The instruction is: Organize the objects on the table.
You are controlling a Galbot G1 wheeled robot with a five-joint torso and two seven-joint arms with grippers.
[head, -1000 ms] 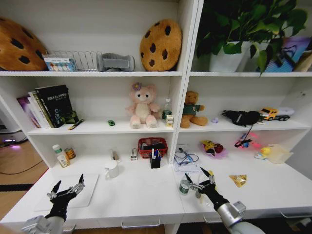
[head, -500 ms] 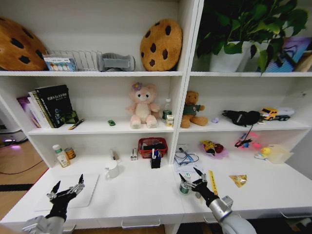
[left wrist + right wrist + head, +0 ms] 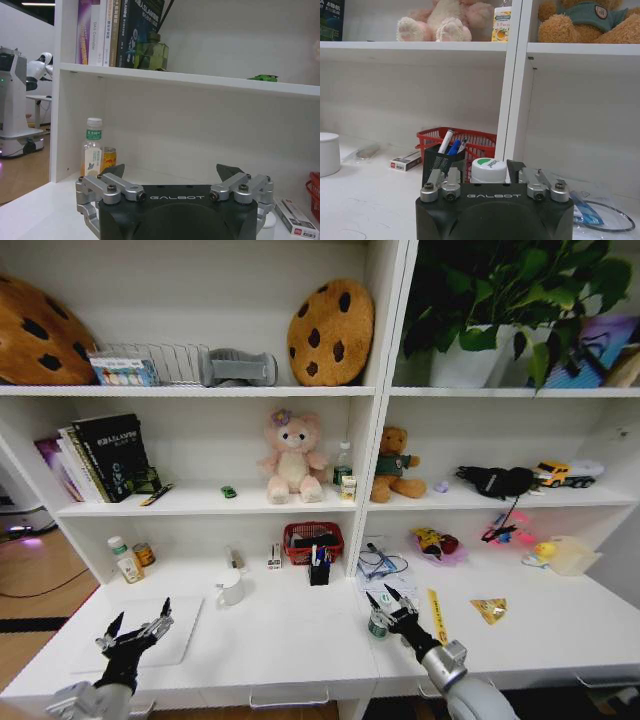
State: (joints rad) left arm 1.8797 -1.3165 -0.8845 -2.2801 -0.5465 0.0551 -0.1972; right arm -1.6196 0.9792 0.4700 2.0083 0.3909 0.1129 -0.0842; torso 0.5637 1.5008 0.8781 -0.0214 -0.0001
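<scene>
The slim silver laptop (image 3: 160, 635) lies flat at the left end of the white table (image 3: 290, 640). My left gripper (image 3: 140, 618) hovers open over its near edge, with nothing between its fingers (image 3: 114, 172). The tiny green toy car (image 3: 228, 492) sits on the shelf above the table, and also appears as a toy car (image 3: 262, 77) on the shelf edge in the left wrist view. Marker pens (image 3: 446, 141) stand in a black mesh holder (image 3: 318, 570). My right gripper (image 3: 379, 596) is half open and closing, right behind a small green-lidded jar (image 3: 489, 166) that stands between its fingertips.
A white mug (image 3: 230, 587), a red basket (image 3: 313, 540), a bottle (image 3: 125, 558) and a can (image 3: 145, 554) stand at the back of the table. To the right lie a yellow strip (image 3: 436, 602), a yellow wedge (image 3: 489, 609) and a coiled cable (image 3: 380, 562).
My right gripper has moved left and forward up to the small jar, uncovering the yellow strip. The left arm has not moved.
</scene>
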